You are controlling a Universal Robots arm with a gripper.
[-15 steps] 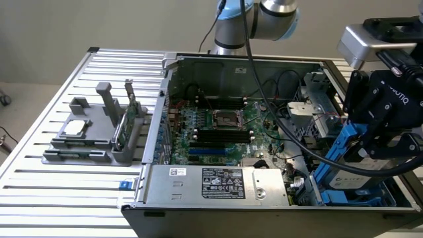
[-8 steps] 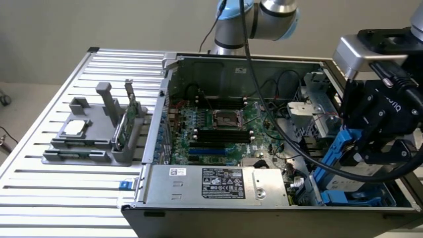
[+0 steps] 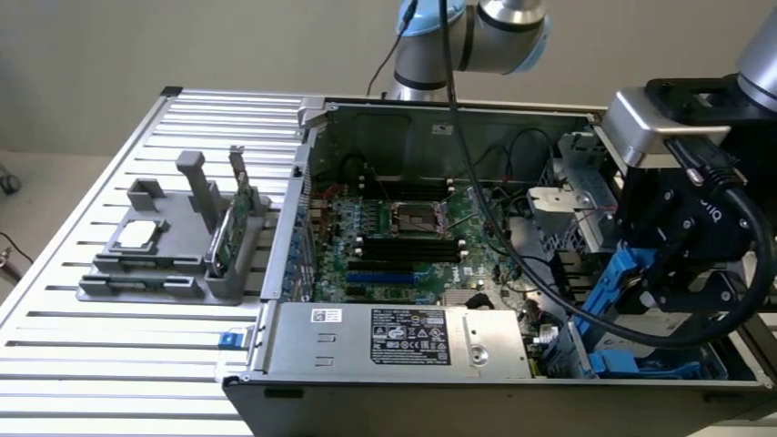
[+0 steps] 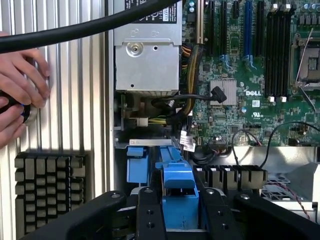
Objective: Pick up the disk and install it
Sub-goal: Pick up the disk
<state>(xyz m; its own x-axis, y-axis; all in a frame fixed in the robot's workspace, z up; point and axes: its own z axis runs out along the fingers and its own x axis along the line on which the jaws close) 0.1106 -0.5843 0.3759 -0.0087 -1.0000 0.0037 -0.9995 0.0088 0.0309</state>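
Install step, by my reading. Claw (image 4: 180, 212) clenched on the disk (image 4: 178, 187) by its blue frame, held just over the drive bay (image 3: 656, 369) in the open computer case (image 3: 282, 228). Seating it likely calls for the frame square to the bay

One computer (image 3: 486, 408), one disk (image 4: 179, 196), perhaps two hands (image 4: 22, 75).

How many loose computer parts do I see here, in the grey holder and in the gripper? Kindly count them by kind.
Square silver chip, lying in the grey holder: 1
Green circuit card, standing in the holder: 1
Disk with blue carrier, gripped by the gripper: 1
Total: 3
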